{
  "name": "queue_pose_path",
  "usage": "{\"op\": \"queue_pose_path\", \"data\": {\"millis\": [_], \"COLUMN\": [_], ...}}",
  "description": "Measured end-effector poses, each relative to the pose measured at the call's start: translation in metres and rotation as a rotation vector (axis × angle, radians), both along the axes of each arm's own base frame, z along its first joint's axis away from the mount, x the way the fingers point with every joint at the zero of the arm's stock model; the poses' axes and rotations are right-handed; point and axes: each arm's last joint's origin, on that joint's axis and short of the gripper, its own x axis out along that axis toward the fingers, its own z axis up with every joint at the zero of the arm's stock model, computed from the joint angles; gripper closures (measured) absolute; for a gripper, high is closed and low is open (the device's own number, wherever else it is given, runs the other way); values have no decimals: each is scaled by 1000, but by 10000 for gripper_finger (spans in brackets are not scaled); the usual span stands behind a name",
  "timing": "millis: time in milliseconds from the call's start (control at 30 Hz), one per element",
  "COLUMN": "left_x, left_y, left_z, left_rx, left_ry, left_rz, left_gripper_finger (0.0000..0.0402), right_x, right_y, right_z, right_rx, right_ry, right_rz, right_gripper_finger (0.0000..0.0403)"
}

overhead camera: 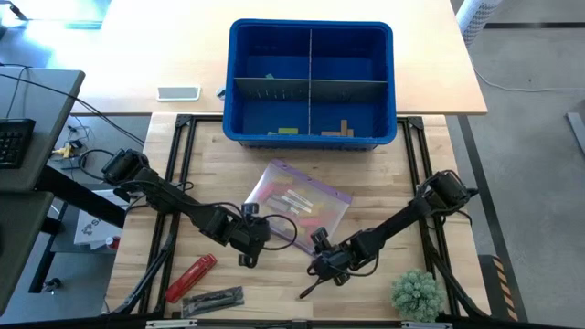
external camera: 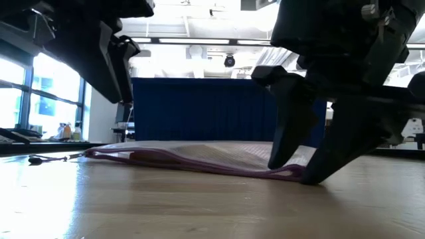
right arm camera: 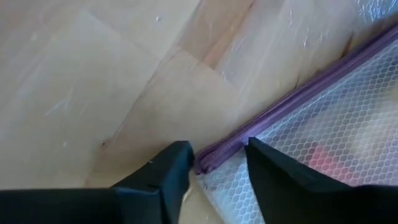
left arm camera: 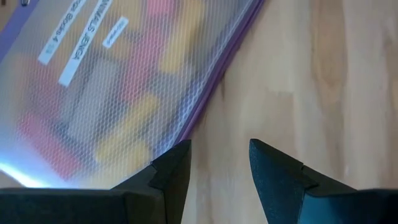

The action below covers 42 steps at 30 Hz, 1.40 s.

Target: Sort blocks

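High view puts a blue divided bin at twelve o'clock on the wooden surface, and a clear mesh zip pouch with a purple zipper edge lying flat near the centre. Most of the blocks sit inside that pouch, showing through the mesh as blurred yellow, red-pink and tan bars. A few blocks already lie in the bin's near compartments: a lime one at about seven o'clock of the bin and tan ones at about five o'clock, with a small greenish piece farther back on the left.

Left gripper sits at the pouch's seven o'clock corner, its fingers parted to a narrow gap over bare wood just beside the zipper edge, holding nothing. Right gripper sits at the pouch's five o'clock corner; its fingers straddle the purple zipper end, which lies between them, though the grip does not look fully closed.

Off to the side, at about seven o'clock of the surface, lie a red cylindrical tool and a black tool; a green plant ornament stands at five o'clock.

By my judgement the sort is barely begun: the pouch must be opened and nearly all blocks remain to be placed.
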Motion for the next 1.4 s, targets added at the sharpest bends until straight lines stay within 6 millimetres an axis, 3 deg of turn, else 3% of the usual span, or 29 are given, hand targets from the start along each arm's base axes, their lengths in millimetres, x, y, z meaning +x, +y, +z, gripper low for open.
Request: {"op": "queue_pose_path", "data": {"millis": [400,500,600,733,933,1200,1400], "left_x": [1,1,3,8,14,27,34], "left_y": [0,0,-2,-5,-9,-15,-15], "left_z": [1,2,10,22,39,50,54], "left_rx": [13,31,53,120,257,250,158], "left_ry": [-24,-38,-48,-64,-92,-248,-365], "left_rz": [8,16,0,-126,-290,-323,-221], "left_gripper_finger": [259,259,259,259,259,258,242], "right_x": [-1,3,11,22,28,39,47], "right_y": [-5,-5,-2,4,8,-3,-17], "right_z": [0,10,31,70,112,149,171], "right_rx": [-53,-100,-95,-21,30,67,75], "right_ry": [51,79,50,-27,-40,-99,-148], "right_rz": [-23,-59,-97,-154,-212,-323,-414], "right_gripper_finger": [386,393,396,398,400,401,402]}}
